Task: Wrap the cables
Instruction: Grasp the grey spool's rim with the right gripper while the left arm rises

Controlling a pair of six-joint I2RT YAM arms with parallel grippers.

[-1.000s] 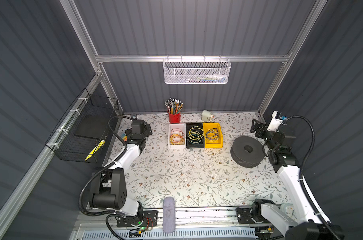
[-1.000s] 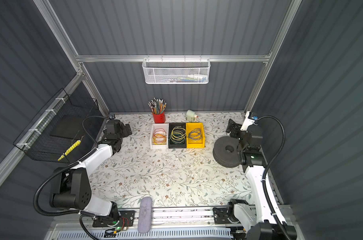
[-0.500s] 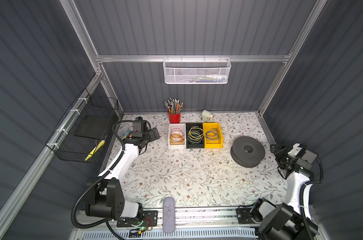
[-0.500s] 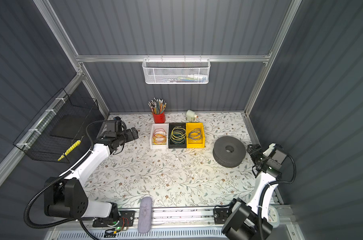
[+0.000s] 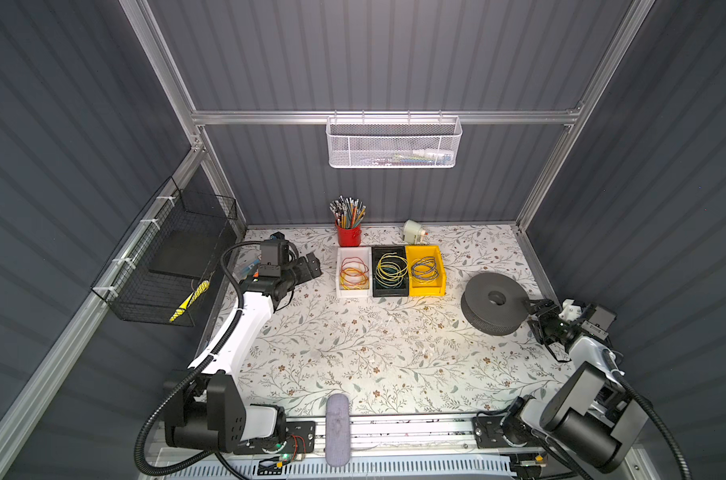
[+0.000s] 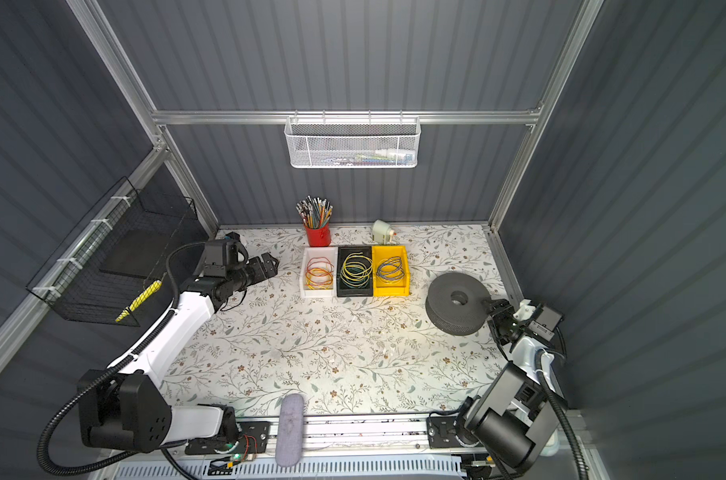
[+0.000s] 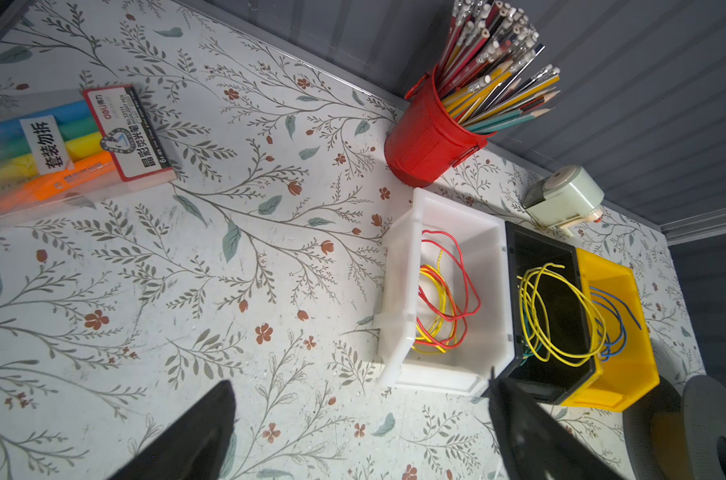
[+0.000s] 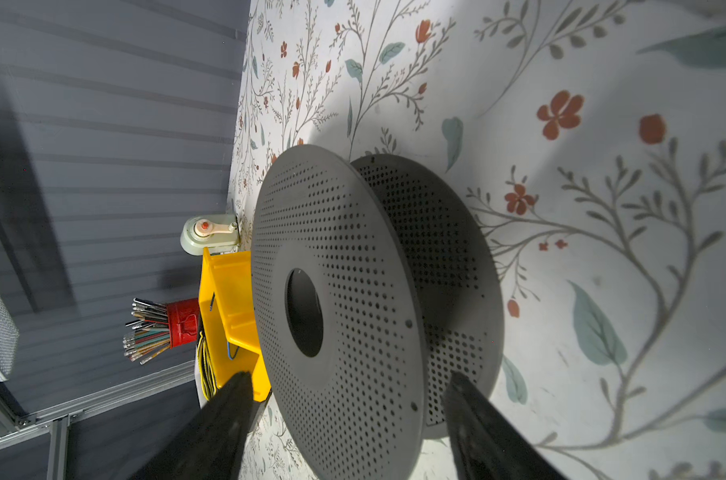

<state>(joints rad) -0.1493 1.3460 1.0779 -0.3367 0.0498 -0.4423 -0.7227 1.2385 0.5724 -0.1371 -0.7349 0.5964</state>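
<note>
Blue wire [image 5: 424, 270] still coiled in the yellow bin [image 5: 427, 292], mid-frame in both top views; left gripper [image 5: 312, 266] swung nearer, jaws wide apart; right gripper [image 5: 533, 316] dropped beside the dark spool [image 5: 479, 297] at right, jaws apart astride its rim, pickup likely next.

A robot test booth in a lab, seen from above. Grey ribbed wall panels [image 5: 373, 54] closed in three sides, set in a bare aluminium frame [image 5: 386, 117]. Two black-and-white robot arms, left [image 5: 249, 320] and right [image 5: 589, 353], stood on a metal rail [image 5: 394, 428] along the front edge of a table [image 5: 353, 345] covered in a flower print. A white mesh basket [image 5: 393, 143] and a black wire basket [image 5: 161, 266] hung from the frame. On the table sat three small bins [image 5: 390, 293], a red cup of pencils [image 5: 348, 236] and a grey spool [image 5: 477, 299].
</note>
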